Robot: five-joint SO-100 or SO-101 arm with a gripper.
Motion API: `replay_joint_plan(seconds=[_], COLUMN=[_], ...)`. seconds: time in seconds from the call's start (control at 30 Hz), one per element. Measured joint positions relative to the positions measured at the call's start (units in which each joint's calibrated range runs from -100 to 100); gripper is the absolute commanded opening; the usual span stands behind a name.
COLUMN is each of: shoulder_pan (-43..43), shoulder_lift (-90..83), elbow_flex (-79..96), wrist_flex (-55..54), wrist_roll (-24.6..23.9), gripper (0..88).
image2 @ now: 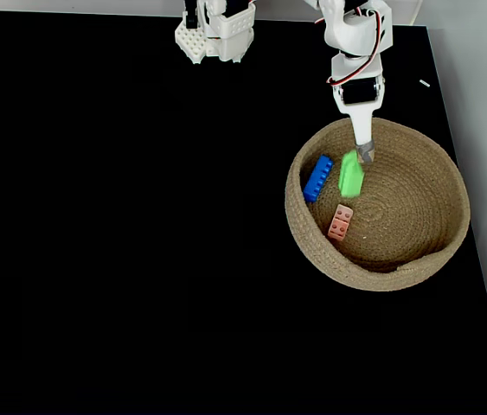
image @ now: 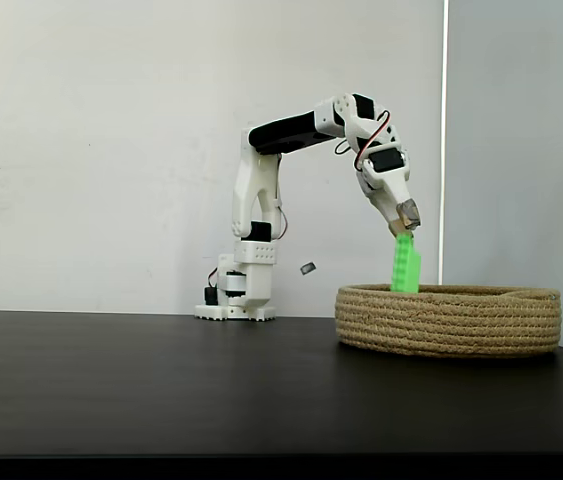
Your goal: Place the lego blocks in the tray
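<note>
One fixed view looked level from the side, far off; the other looked straight down. Both shared the two-finger white gripper above the round coiled-rope basket.

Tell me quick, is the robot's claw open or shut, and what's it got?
Gripper: shut on the green lego block, holding it by its top end above the basket.
</note>
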Motion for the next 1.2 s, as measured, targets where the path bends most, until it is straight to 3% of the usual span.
replay_joint_plan(seconds=[0.13, 0.2, 0.23, 0.63, 0.93, 1.2], shoulder_pan=[0.0, 0.0, 0.0, 8.9, 20.0, 24.6], shoulder_lift=[0.0, 0.0, -0.1, -12.2, -40.2, -67.1], elbow_flex=[0.0, 0.3, 1.1, 21.0, 50.8, 76.5], wrist_flex=[0.0, 0.0, 0.0, 2.6, -11.7, -16.5], wrist_roll=[-0.2, 0.6, 1.3, 5.0, 13.1, 18.7], gripper=[22.1, 4.1, 0.3, 0.3, 0.3, 0.3])
